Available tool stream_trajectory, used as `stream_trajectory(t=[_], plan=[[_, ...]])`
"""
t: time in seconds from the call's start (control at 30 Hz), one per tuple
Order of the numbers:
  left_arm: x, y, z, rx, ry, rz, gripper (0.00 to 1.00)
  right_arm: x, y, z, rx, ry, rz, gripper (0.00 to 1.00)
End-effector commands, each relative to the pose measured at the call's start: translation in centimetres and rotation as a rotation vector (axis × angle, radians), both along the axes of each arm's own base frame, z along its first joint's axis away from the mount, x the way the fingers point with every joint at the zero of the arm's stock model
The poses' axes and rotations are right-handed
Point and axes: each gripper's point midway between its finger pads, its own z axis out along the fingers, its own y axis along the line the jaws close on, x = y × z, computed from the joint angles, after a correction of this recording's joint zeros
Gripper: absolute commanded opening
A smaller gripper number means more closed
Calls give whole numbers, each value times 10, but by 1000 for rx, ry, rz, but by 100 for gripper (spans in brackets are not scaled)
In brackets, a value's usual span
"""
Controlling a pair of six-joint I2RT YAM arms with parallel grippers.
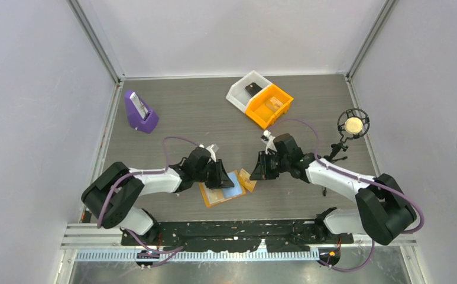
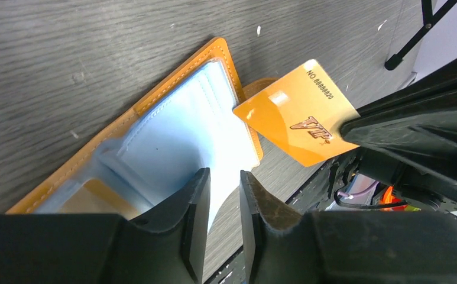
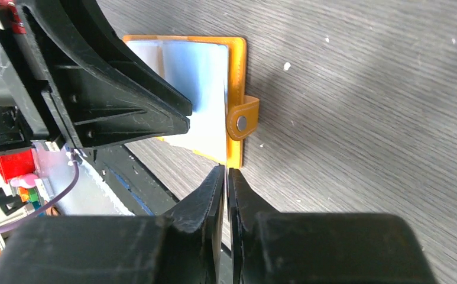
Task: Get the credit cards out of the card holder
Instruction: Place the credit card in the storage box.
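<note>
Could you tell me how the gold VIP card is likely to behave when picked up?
The gold card is probably stiff: it juts flat and unbent from the right pincer, held by one corner. Its glossy face suggests it may slip or pivot in so small a grip.

The card holder (image 2: 155, 142) is orange with light blue panels; the card (image 2: 297, 112) gold.
</note>
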Motion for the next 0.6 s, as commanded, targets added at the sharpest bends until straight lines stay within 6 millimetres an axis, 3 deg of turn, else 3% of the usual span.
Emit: stream_trajectory(t=[0.0, 0.3, 0.43, 0.57], plan=[[0, 6, 19, 26, -47, -8, 30, 3, 2, 33, 3, -58, 64, 15], [2, 21, 95, -18, -210, 20, 51, -2, 15, 94, 111, -146, 168, 11], [1, 31, 117, -5, -280, 16, 55, -7, 20, 123, 182, -190, 211, 5], [-3, 28, 138, -61, -322, -23, 56, -16, 27, 146, 271, -211, 259, 5]])
